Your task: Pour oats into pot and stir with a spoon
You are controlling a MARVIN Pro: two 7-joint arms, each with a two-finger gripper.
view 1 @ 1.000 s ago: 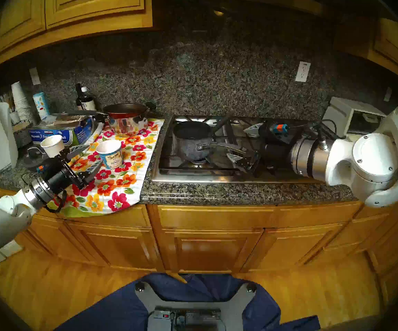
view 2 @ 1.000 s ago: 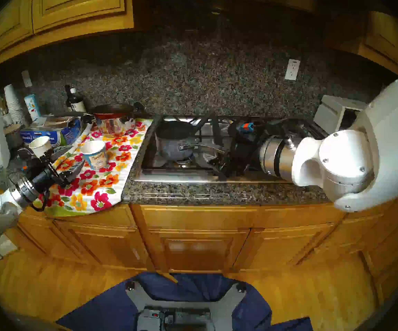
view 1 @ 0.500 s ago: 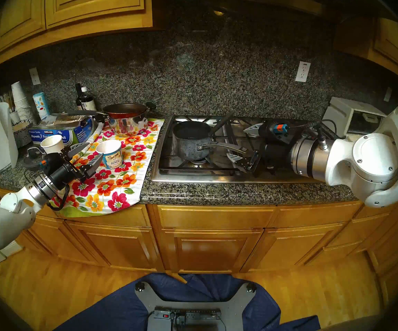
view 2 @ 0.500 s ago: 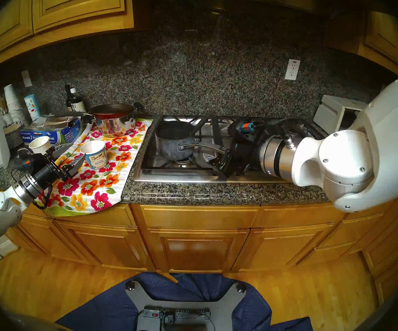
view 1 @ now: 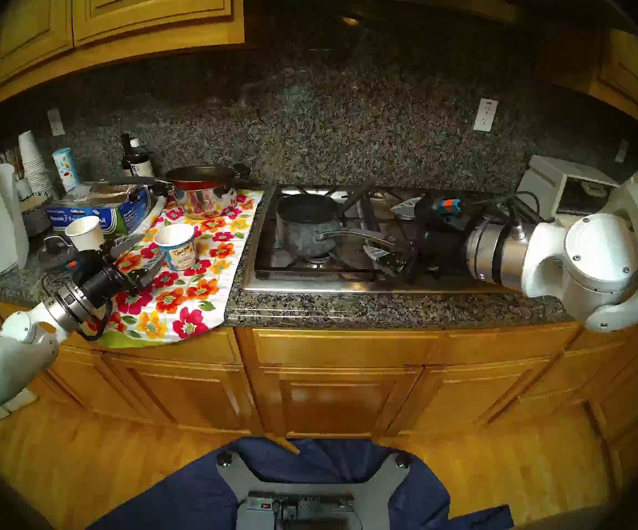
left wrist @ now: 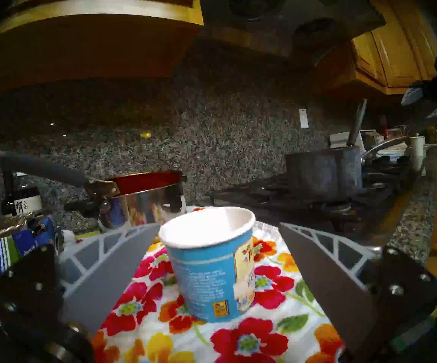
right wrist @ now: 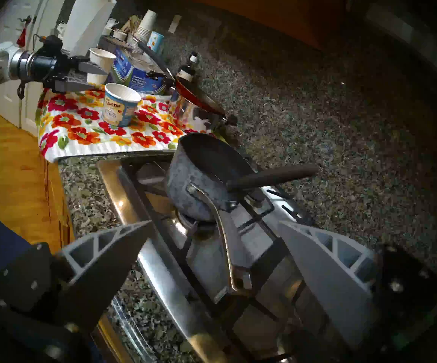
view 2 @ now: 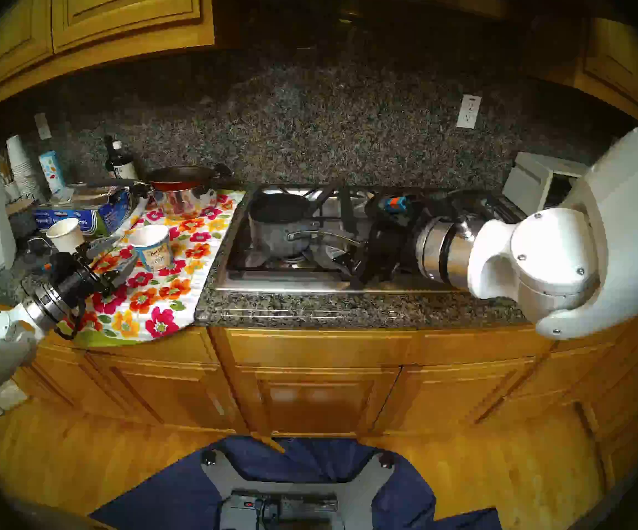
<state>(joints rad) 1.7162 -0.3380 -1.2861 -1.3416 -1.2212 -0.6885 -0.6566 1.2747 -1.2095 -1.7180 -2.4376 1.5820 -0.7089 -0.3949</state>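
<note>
The left gripper [left wrist: 218, 252] had its jaws spread wide on either side of the oatmeal cup [left wrist: 212, 265], touching nothing; whether any oats lay inside the cup could not be made out, since only its white inner wall showed. The cup stood upright on the flowered cloth [view 1: 179, 299] on the bench [view 1: 386, 307]. The left arm reached in nearly level from the near left, a plain white cup [view 1: 85, 233] just beyond its wrist. The right gripper [right wrist: 213, 247] also had its jaws wide apart and empty, hovering at the end of the saucepan's curved handle [right wrist: 222, 234]. The saucepan [view 1: 308, 227] sat on the stove [view 1: 310, 284], the black spoon [right wrist: 272, 177] leaning in it, bowl hidden.
</note>
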